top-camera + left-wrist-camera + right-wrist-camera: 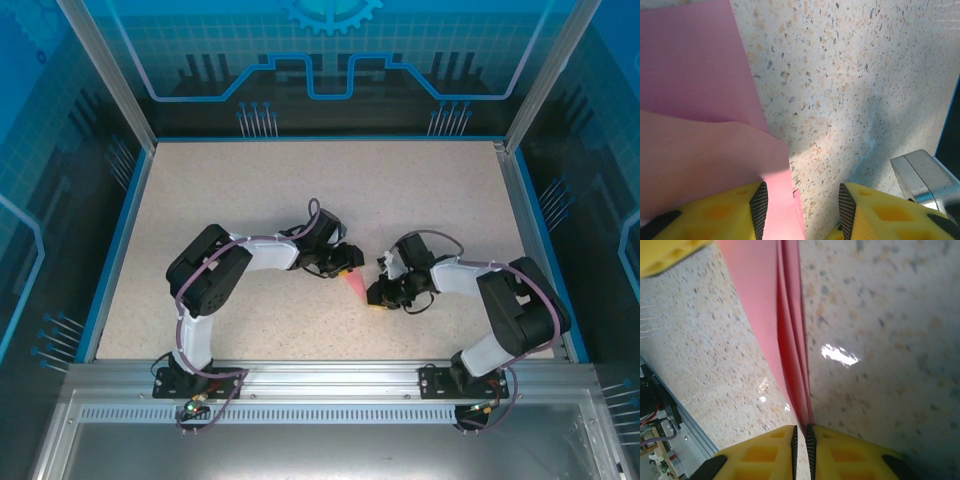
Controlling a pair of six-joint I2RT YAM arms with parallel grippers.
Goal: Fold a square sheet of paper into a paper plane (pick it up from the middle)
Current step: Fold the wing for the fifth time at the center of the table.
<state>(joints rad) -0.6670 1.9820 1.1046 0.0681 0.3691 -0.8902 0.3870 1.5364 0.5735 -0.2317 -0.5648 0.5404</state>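
Jaws of right gripper (801,432) pinch the paper plane (765,300) at its layered edge | left gripper (802,200) jaws released beside it | plane on desk (400,190) between arms | we judge wing-folding underway; next needs firm creasing.

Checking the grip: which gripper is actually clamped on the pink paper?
The right gripper: its jaws pinch the folded pink paper between them. The left gripper has its jaws standing apart.

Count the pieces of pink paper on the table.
1. The folded pink paper lies on the table between the arms, one end pinched in the right tool, the open left tool over its other edge. Another could hide under the arms.
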